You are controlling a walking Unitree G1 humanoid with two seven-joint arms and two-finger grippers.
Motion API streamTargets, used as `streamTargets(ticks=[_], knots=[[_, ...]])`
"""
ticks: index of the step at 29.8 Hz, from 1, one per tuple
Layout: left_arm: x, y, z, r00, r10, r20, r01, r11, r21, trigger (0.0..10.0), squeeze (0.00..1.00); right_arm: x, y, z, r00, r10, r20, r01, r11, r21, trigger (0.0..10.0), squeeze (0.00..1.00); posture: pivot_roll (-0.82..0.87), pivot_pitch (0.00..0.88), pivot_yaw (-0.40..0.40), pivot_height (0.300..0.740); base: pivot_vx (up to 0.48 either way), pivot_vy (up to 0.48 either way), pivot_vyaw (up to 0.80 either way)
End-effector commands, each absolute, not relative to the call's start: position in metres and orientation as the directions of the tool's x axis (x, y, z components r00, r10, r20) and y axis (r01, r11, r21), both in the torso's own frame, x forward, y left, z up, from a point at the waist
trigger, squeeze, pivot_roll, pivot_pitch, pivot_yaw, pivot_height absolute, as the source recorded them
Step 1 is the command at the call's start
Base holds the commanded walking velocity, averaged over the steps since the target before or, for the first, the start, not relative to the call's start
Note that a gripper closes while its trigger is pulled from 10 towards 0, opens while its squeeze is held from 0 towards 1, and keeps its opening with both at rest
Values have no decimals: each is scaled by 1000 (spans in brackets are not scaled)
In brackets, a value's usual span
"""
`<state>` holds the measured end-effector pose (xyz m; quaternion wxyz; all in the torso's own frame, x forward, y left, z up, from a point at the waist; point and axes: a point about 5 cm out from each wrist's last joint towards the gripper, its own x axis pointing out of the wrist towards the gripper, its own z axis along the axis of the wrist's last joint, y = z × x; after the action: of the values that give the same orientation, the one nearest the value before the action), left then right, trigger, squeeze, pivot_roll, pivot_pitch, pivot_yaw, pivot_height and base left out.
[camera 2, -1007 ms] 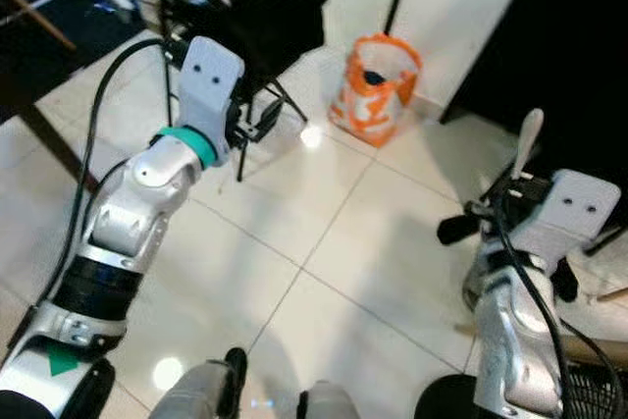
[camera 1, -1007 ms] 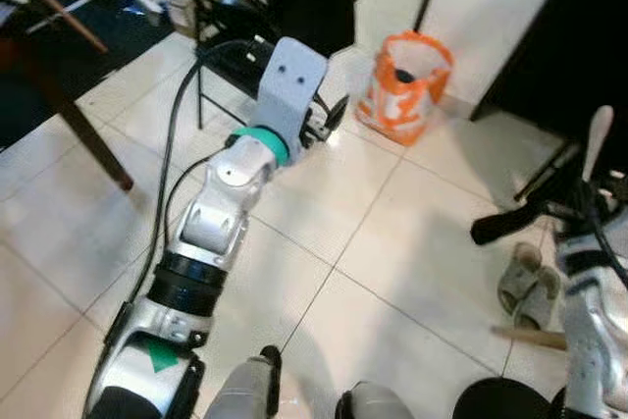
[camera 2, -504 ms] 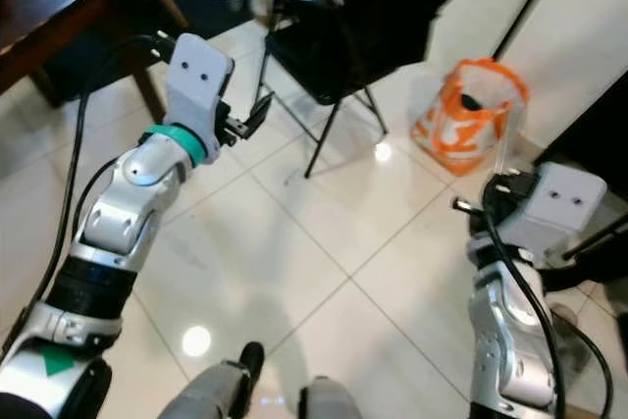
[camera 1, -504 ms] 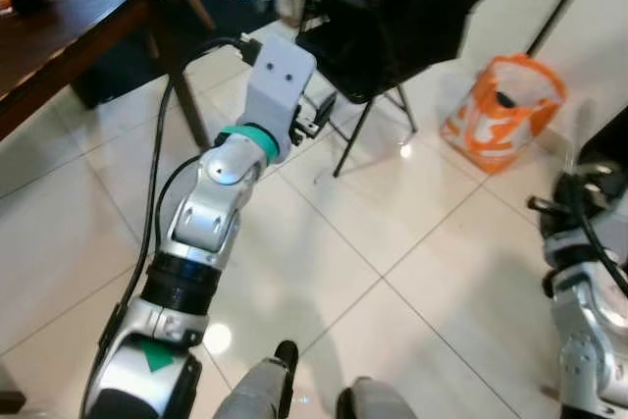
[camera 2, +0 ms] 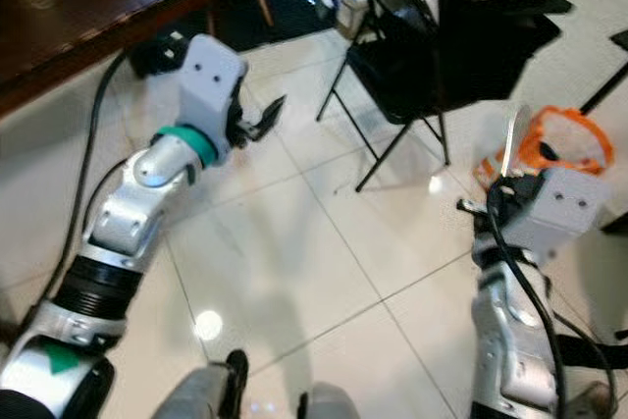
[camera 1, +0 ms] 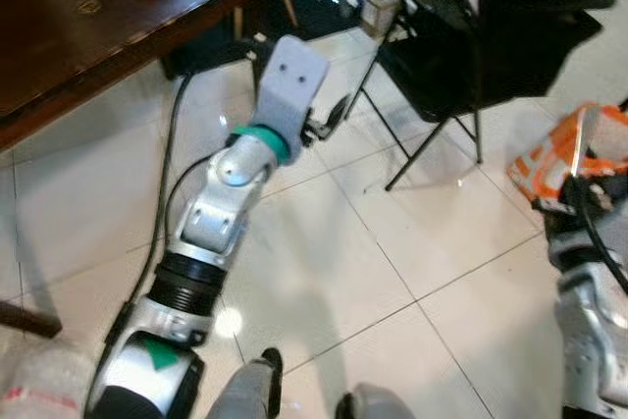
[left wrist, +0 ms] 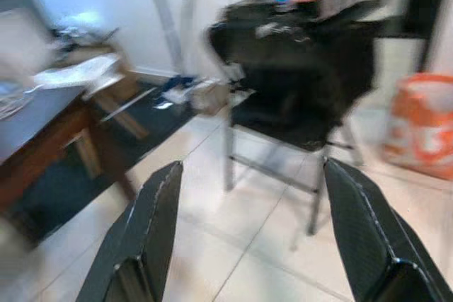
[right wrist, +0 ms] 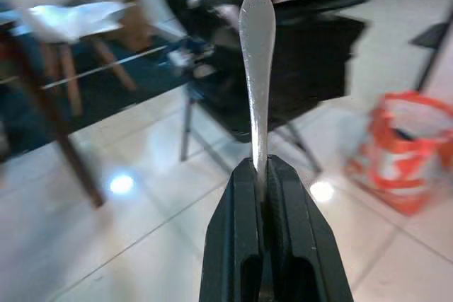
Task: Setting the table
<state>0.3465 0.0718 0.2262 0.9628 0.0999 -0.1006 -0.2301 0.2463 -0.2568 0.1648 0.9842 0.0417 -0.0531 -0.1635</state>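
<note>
Reaching forward over the tiled floor (camera 1: pixel 324 272), left arm raised and bent, left gripper (camera 2: pixel 257 117) with fingers (left wrist: pixel 152 224) spread apart, pointing toward a black folding chair (camera 1: pixel 461 56) beside a dark wooden table (camera 1: pixel 88 36). Right gripper (right wrist: pixel 263 175) clamped on a silver utensil (right wrist: pixel 256 68), handle standing upright, near an orange bag (camera 2: pixel 554 144).

Head stereo pair looking down, wrist views level, all sharing black chair (camera 1: pixel 461 56)
</note>
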Motion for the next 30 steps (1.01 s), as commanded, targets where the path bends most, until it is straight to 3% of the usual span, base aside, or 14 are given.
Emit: streamTargets(ticks=[1,21,24,30], knots=[[345,69,216,874,-475,105,442,866,234,10000,0,243,-260,162,936,-342,80,333,937,104,10000,0,-21,47,27,740,0,0,800],[349,95,189,904,-428,-5,410,860,303,10000,0,242,-244,158,958,-274,81,267,959,91,10000,0,-18,59,42,740,0,0,800],[350,104,173,919,-389,-65,388,861,329,10000,0,243,-234,159,970,-223,94,217,974,66,10000,0,-18,59,47,740,0,0,800],[348,141,124,962,-157,-222,221,928,301,10000,0,243,-205,161,993,-20,120,16,999,33,10000,0,-31,64,55,740,0,0,800]])
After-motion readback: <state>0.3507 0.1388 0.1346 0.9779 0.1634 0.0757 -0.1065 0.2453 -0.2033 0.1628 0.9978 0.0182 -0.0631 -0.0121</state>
